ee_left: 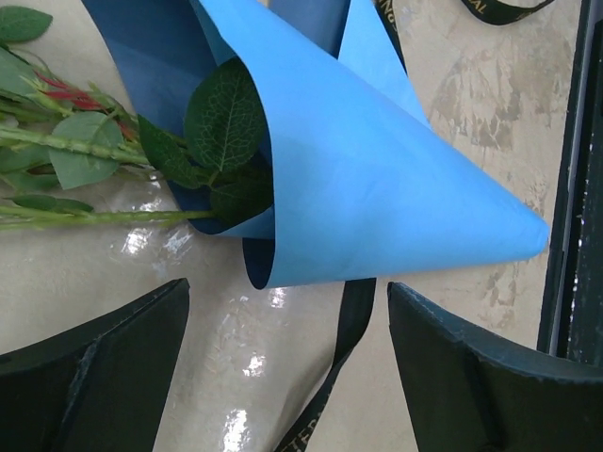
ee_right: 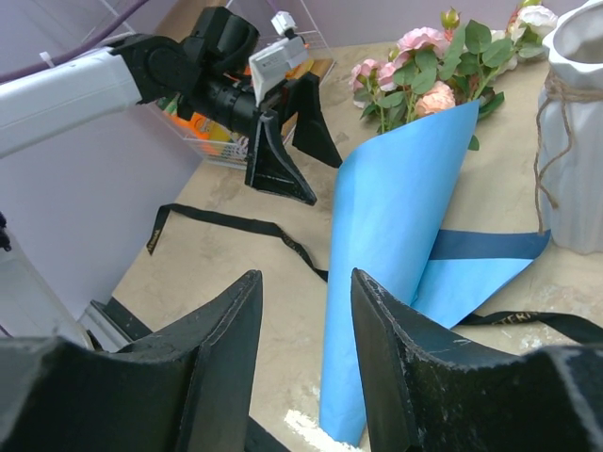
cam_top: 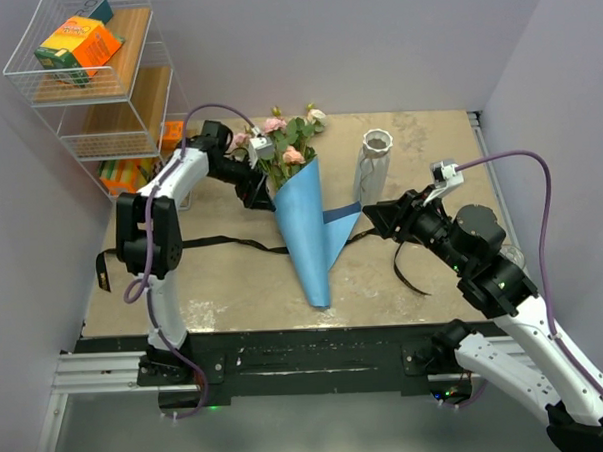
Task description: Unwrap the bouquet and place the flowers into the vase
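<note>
Wire shelf [cam_top: 95, 85] back left; black ribbon [cam_top: 232, 246] loose on the table. Vase [cam_top: 375, 168] upright just right of the bouquet [cam_top: 306, 221]. The bouquet lies flat, tip toward your arm bases, heads away. Your left gripper [ee_left: 285, 292] is wide, empty, beside the cone's mouth. Your right gripper [ee_right: 306, 282] is half parted, empty, at its right.

**Small walled cell, stone-look tabletop**

Pale lilac-grey walls [cam_top: 394, 42] on 3 sides, plain, evenly lit w/ soft shadows. Table [cam_top: 234, 289] has beige marbled top w/ glossy sheen. Black frame + aluminium rail [cam_top: 98, 373] run along near edge. White wire rack [cam_top: 117, 119] at far-left corner, wooden shelves. Orange/green box [cam_top: 78, 44] on top tier, orange packets [cam_top: 124, 177] on bottom tier. Grey floor [cam_top: 291, 442] below, blurred.
</note>
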Controlling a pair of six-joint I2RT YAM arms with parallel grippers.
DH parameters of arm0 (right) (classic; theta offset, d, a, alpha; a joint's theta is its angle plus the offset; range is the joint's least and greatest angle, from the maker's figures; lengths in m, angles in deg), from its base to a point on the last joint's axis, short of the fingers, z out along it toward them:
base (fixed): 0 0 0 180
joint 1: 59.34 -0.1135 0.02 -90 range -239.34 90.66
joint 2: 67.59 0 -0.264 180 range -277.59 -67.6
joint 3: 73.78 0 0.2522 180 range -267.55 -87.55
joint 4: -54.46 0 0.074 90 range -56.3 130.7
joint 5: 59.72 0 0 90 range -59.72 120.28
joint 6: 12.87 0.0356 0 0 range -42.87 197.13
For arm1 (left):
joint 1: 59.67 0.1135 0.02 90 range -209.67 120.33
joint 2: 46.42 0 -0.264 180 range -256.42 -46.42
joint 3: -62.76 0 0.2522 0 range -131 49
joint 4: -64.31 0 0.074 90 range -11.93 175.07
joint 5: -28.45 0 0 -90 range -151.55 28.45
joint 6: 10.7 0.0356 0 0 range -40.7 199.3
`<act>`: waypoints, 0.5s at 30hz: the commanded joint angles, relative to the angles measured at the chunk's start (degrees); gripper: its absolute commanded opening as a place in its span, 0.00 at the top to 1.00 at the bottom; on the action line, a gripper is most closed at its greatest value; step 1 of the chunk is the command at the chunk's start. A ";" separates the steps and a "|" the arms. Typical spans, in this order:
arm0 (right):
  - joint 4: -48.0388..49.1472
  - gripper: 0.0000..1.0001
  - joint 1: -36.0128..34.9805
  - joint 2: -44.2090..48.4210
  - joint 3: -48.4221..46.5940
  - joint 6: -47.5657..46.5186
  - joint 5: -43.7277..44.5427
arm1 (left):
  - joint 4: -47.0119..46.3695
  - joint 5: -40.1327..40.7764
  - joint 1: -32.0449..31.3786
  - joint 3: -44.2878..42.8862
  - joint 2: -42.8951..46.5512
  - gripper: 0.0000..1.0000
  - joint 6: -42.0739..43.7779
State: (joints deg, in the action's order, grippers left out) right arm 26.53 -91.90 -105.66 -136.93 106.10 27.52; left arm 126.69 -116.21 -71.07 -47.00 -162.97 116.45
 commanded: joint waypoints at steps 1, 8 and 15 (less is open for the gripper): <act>1.78 0.54 0.21 1.06 -0.98 0.56 -1.72 | -0.55 -2.82 -0.73 -1.12 -1.75 0.09 0.65; 2.48 0.55 0.13 0.89 -0.45 1.00 -2.07 | 6.02 -6.08 -3.45 -0.76 -2.19 0.18 6.26; 3.01 0.54 0.21 1.15 0.08 1.53 -2.24 | 10.79 -8.36 -4.33 -2.26 3.78 0.29 8.91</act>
State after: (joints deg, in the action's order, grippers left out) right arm 26.66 -91.90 -105.64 -136.91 106.76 26.60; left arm 134.10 -120.34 -75.24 -47.07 -165.09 122.48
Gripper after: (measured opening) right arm 0.458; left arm 0.729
